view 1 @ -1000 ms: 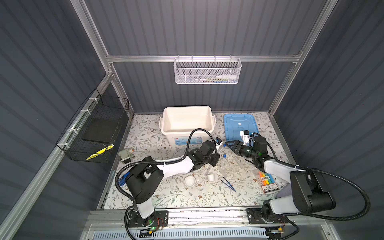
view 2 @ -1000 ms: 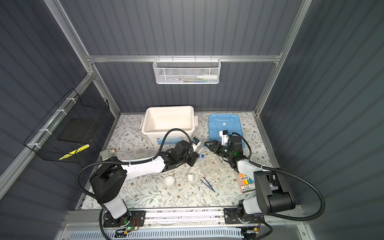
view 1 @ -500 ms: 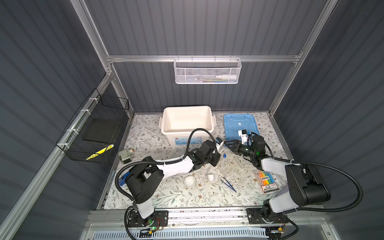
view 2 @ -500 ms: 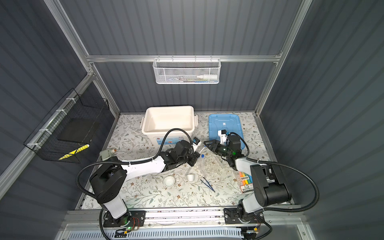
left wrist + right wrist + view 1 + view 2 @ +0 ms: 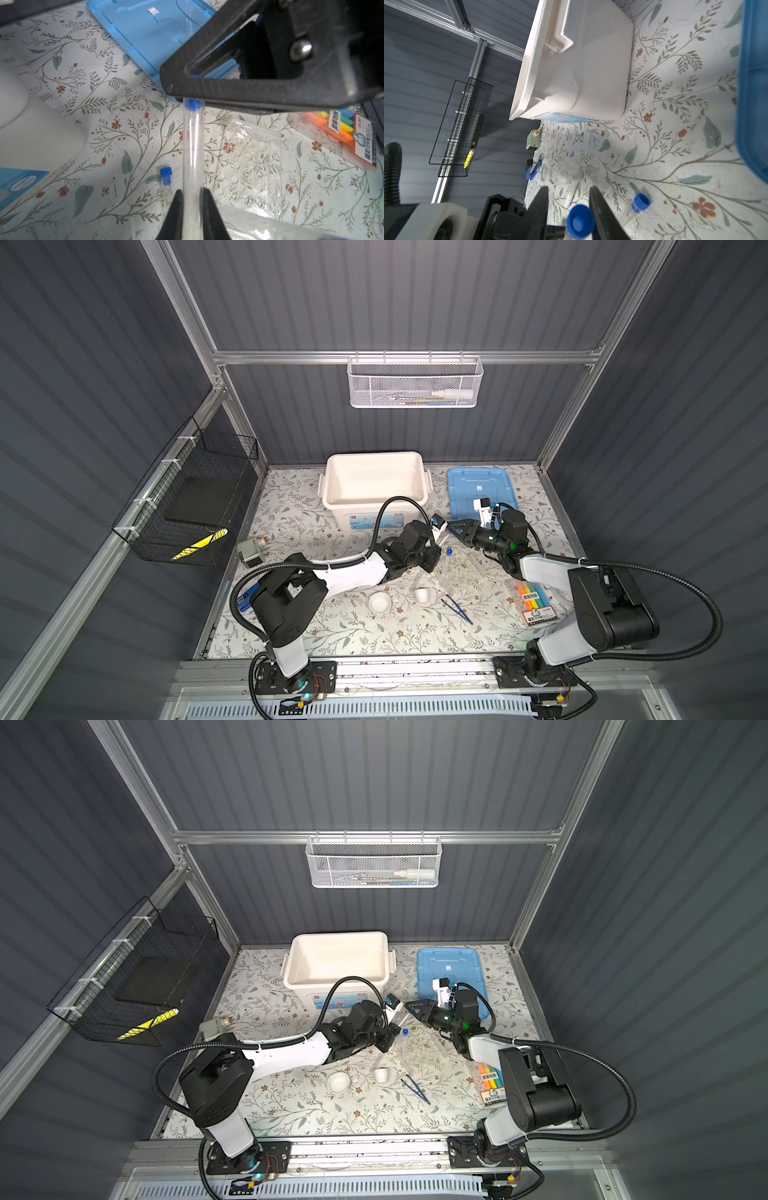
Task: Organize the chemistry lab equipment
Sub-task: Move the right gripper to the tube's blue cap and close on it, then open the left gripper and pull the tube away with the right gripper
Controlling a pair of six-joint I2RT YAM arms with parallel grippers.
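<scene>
Two grippers share one test tube (image 5: 192, 149): the left gripper (image 5: 192, 199) is clamped on its clear body, holding it above the floral mat (image 5: 104, 124), while the right gripper (image 5: 568, 188) stands partly open astride its blue cap (image 5: 580, 222), one finger against it, the other apart. A second tube (image 5: 165, 176) lies flat on the mat, near the clear rack (image 5: 251, 166)

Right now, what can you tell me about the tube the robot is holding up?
The test tube is thin, clear, glassy-looking and seems empty, with a blue cap on one end. The left end effector pinches it away from the cap, holding it above the flowery table. The right end effector brackets the cap, with a gap on one side.
</scene>
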